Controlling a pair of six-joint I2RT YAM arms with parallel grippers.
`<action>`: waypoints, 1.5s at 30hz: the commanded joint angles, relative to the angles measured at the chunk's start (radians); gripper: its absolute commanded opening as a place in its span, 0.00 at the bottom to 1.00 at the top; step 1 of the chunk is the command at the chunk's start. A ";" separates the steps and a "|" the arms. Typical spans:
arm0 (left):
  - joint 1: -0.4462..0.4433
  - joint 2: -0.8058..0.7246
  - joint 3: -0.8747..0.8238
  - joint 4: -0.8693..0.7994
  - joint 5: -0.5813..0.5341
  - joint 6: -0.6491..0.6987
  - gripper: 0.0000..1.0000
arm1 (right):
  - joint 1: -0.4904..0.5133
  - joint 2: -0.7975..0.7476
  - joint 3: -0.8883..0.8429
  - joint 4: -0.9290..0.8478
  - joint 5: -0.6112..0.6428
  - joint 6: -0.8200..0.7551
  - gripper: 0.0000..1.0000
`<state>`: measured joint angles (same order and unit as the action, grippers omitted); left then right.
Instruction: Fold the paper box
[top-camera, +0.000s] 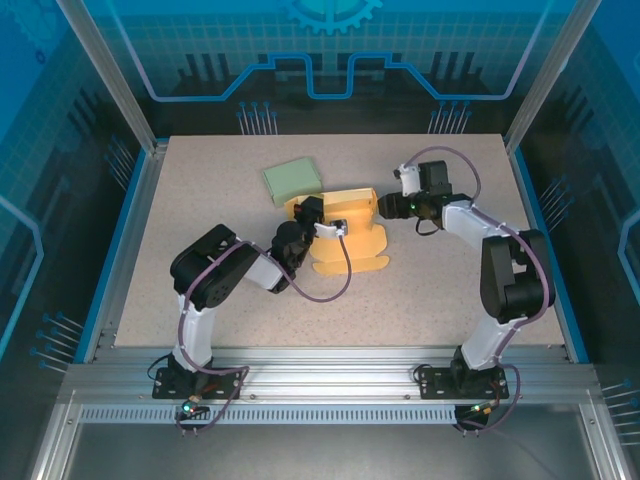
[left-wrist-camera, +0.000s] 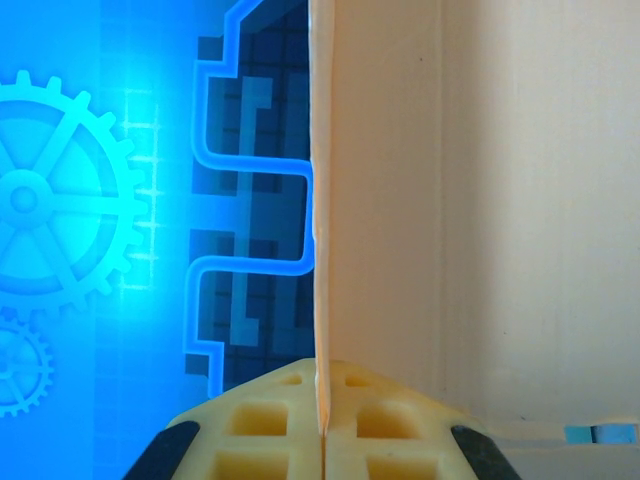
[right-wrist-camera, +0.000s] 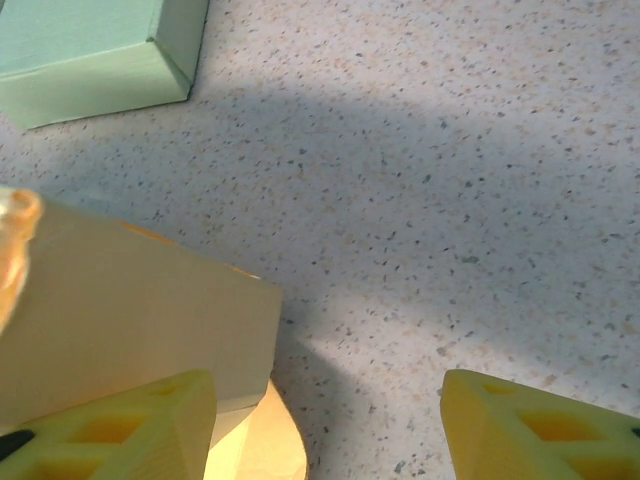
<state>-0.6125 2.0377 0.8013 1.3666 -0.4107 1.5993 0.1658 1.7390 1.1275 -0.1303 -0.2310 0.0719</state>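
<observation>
Your left fingers (left-wrist-camera: 265, 430): clenched tight, pinching the thin edge of an upright panel of the pale yellow-orange paper box (top-camera: 360, 258). In the left wrist view that panel rises straight up from the seam between the pads, edge-on, with its broad face to the right.

Your right fingers (right-wrist-camera: 110, 430): released, spread wide, grasping nothing. One finger sits just beside the outer face of a raised box wall, near its corner; whether it touches, you cannot tell. The other hangs apart over the bare speckled beige surface (right-wrist-camera: 450, 150). A rounded flap of the box lies flat between the two.

Box position, overhead view: middle of the surface, between the two arms. Its far part stands up as walls. Its near part lies flat, rounded flaps spread toward the bases. Left arm (top-camera: 215, 275) reaches in from the near left, right arm (top-camera: 500, 260) from the right.

Small closed pale green box (top-camera: 293, 181): on the surface just beyond the yellow one's far left corner, turned at an angle.
</observation>
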 joint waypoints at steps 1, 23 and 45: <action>-0.006 0.018 0.020 0.005 0.019 0.008 0.00 | 0.013 -0.049 -0.030 -0.005 -0.039 -0.023 0.62; -0.009 0.070 0.007 -0.027 0.041 -0.025 0.00 | 0.067 -0.001 -0.033 0.037 -0.077 0.064 0.62; -0.010 0.031 0.003 -0.144 0.080 -0.101 0.00 | 0.183 0.159 -0.046 0.240 0.301 0.262 0.39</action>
<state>-0.6117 2.0903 0.8093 1.3056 -0.3927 1.5517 0.3355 1.8633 1.0786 0.0540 -0.0441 0.2874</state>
